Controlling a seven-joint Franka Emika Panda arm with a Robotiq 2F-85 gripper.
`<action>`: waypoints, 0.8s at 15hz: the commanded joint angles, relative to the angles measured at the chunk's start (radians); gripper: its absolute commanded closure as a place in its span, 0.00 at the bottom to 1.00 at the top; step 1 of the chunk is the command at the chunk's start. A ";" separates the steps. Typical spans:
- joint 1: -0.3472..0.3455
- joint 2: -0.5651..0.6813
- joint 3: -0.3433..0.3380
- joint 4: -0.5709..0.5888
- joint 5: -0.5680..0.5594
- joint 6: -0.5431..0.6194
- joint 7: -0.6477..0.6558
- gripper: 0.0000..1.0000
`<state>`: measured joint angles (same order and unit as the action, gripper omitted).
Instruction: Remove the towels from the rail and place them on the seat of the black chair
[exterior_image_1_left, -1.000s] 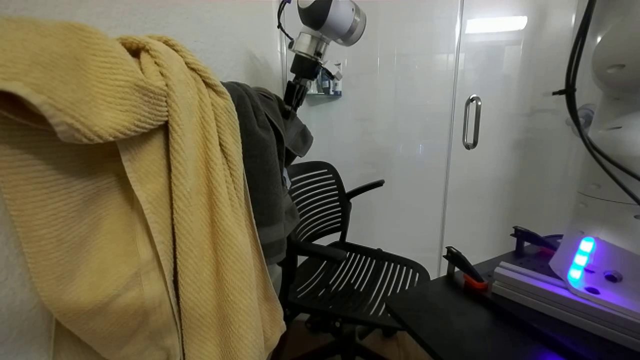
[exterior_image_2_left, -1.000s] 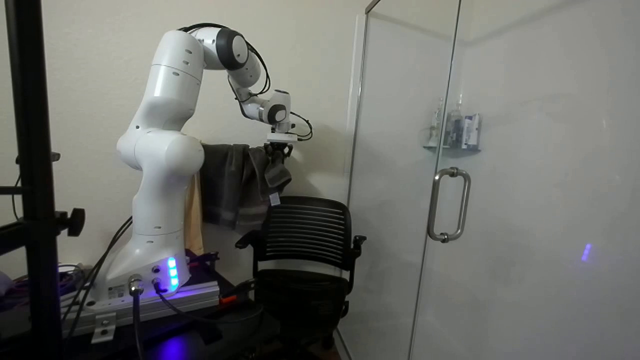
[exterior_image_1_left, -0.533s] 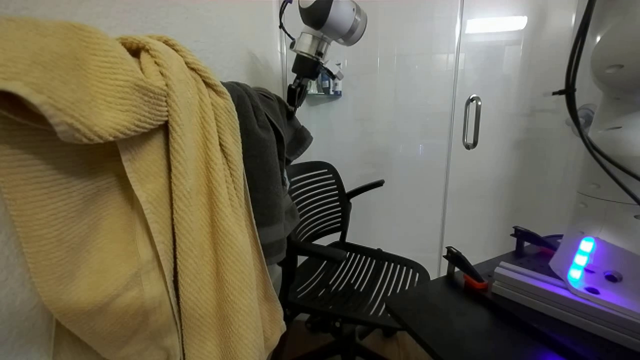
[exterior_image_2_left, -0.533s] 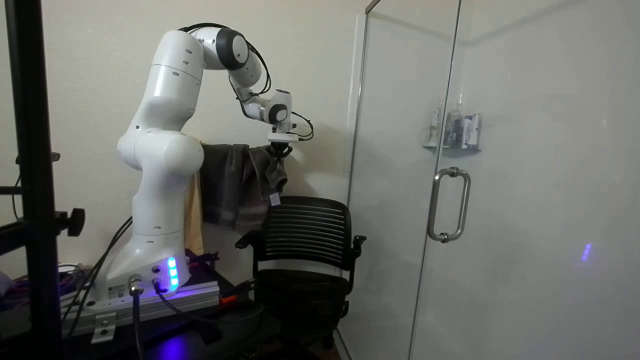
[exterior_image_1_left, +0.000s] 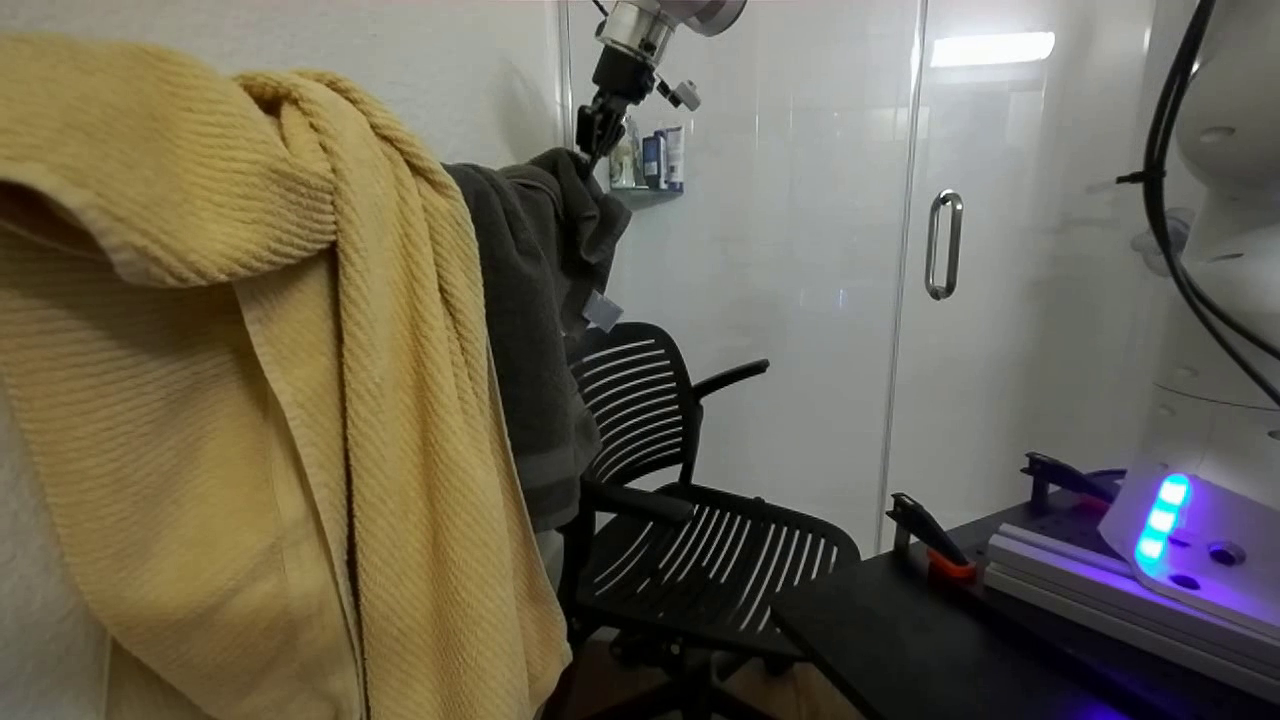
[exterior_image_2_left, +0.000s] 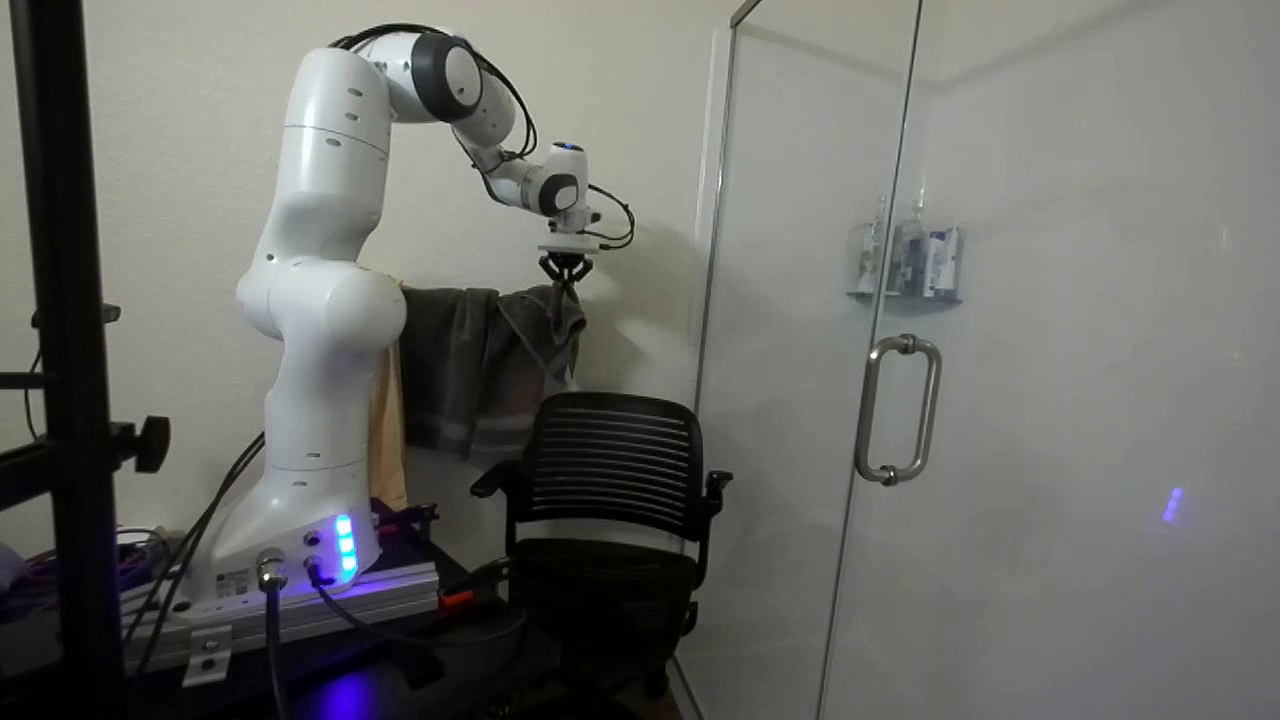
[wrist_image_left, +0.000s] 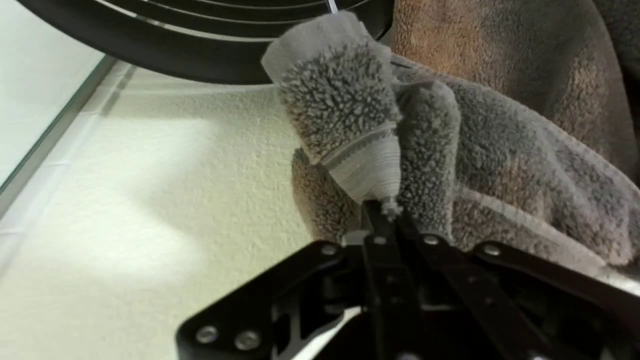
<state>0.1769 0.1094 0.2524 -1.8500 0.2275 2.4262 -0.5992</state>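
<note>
Gripper (wrist_image_left: 388, 212) found clamped on a gathered end of the grey towel (exterior_image_2_left: 480, 365), higher than the black chair (exterior_image_2_left: 605, 560); advisable to raise it clear of the rail, apparently hidden, before lowering it onto the chair's seat (exterior_image_1_left: 715, 565).

We look into a bathroom: both exterior views show us a glass shower door (exterior_image_2_left: 1050, 400) with a looped metal handle (exterior_image_2_left: 869, 415), bottles (exterior_image_2_left: 912, 258) on a corner shelf (exterior_image_2_left: 918, 303), and a mustard-yellow towel (exterior_image_1_left: 410, 400) and a dark grey towel (exterior_image_1_left: 525, 330) hanging by a pale wall (exterior_image_2_left: 640, 130).
</note>
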 joint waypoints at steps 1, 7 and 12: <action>-0.005 -0.142 -0.030 -0.027 -0.067 -0.015 0.121 0.99; -0.031 -0.291 -0.070 0.054 -0.358 -0.260 0.481 0.99; -0.063 -0.383 -0.052 0.138 -0.524 -0.510 0.728 0.99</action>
<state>0.1512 -0.2293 0.1813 -1.7584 -0.2249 2.0356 0.0237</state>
